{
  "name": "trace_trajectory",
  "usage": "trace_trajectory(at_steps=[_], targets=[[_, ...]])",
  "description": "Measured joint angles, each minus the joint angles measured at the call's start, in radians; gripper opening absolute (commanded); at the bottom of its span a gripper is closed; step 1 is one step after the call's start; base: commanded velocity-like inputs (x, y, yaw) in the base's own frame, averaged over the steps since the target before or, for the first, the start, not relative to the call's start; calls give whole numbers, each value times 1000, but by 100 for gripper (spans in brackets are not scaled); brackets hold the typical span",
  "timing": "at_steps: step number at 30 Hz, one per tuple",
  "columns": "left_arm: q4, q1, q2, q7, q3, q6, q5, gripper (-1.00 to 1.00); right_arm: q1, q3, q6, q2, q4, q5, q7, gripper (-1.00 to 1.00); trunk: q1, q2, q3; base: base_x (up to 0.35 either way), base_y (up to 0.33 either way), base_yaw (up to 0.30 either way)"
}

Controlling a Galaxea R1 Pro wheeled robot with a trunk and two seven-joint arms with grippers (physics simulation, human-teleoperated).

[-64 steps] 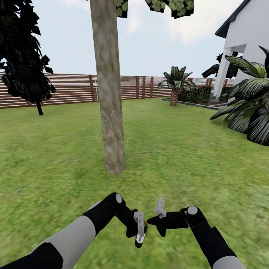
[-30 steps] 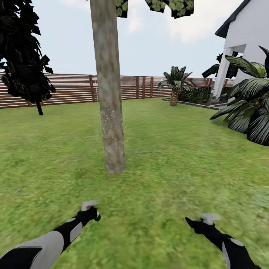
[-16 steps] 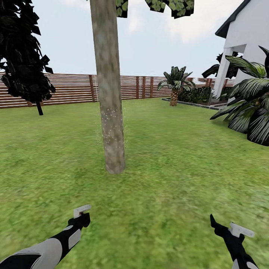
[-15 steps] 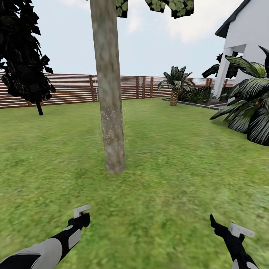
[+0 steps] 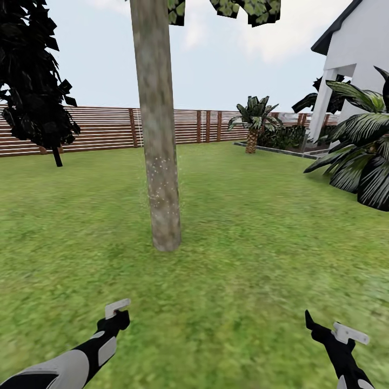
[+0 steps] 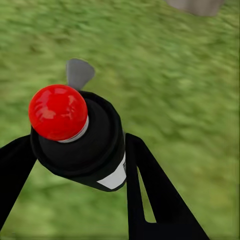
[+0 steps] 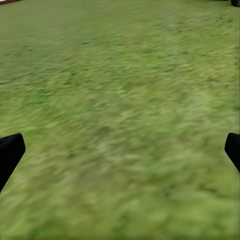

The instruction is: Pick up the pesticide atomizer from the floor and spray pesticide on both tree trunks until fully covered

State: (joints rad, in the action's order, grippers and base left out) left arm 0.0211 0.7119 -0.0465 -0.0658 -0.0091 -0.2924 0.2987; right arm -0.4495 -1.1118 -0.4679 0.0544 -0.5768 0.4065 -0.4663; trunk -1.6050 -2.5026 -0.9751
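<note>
A thick grey-brown tree trunk [image 5: 159,162] rises from the grass lawn [image 5: 243,243] straight ahead, its lower stretch dotted with pale specks. My left gripper [image 5: 116,317] hangs low at the left, well short of the trunk. In the left wrist view it [image 6: 75,142] is shut on the pesticide atomizer [image 6: 87,150], a black bottle with a red round cap, a white label and a grey trigger. The trunk's base [image 6: 195,5] shows beyond it. My right gripper [image 5: 324,330] hangs low at the right; its black fingers [image 7: 10,152] stand wide open over bare grass.
A black conifer [image 5: 32,81] stands far left before the brown slat fence [image 5: 102,129]. A small palm [image 5: 254,124] and a stone-edged bed lie at the back right. Large palm fronds [image 5: 362,156] and the white house [image 5: 356,54] close off the right side.
Both arms swung apart from the centre to the lower corners of the head view, carrying the atomizer left. In the last half second they sank only slightly. The camera stayed still.
</note>
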Motion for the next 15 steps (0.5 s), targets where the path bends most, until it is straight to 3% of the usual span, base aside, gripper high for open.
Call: trace_trajectory(at_steps=[6,15], targets=[[0,0,-5,0,2,-1,1,-100,0,0,0,-3,0,-1,2,100,0,0,0,0,0,39],[0,-3,-7,0,1,-1,-1,-100,0,1,0,-8,0,0,6,100,0,0,0,0,0,258]])
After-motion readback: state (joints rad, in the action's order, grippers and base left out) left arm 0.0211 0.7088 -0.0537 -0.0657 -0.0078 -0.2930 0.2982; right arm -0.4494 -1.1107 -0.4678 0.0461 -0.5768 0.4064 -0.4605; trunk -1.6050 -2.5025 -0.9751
